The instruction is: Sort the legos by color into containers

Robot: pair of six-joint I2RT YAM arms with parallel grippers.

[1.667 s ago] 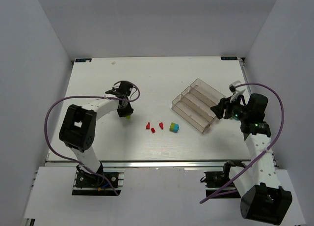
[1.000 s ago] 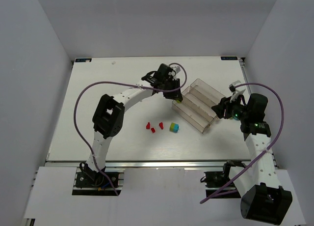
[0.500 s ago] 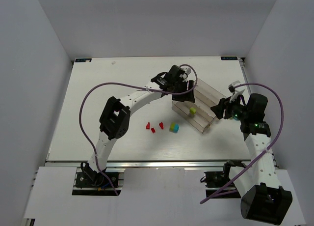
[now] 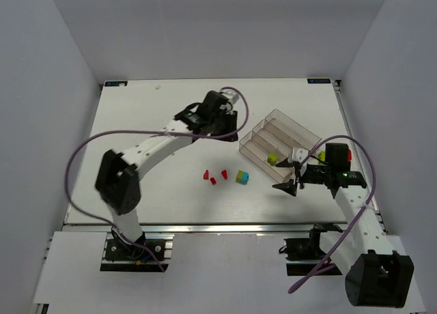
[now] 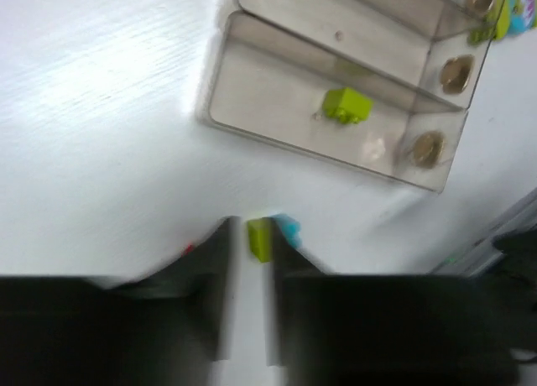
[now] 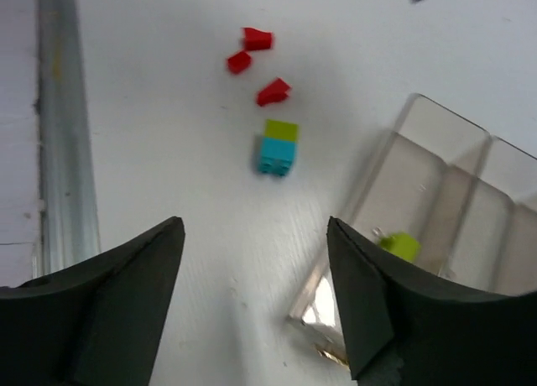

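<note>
Left tool (image 5: 250, 228) short of the tray, parted a slit, gripping nothing. Loose on the table (image 4: 150, 157): three red legos (image 4: 214, 176) and a stacked yellow-green/cyan lego (image 4: 242, 177), likely needing a split before sorting. Sorted: one yellow-green lego (image 4: 272, 159), in the tray (image 4: 293, 133) end compartment nearest the loose ones. Roughly a fifth done. Right tool (image 6: 253, 226) spread wide, empty, over the table by the tray's near corner. Left jaw gap readable from wrist view only; both arms together from top only.
</note>
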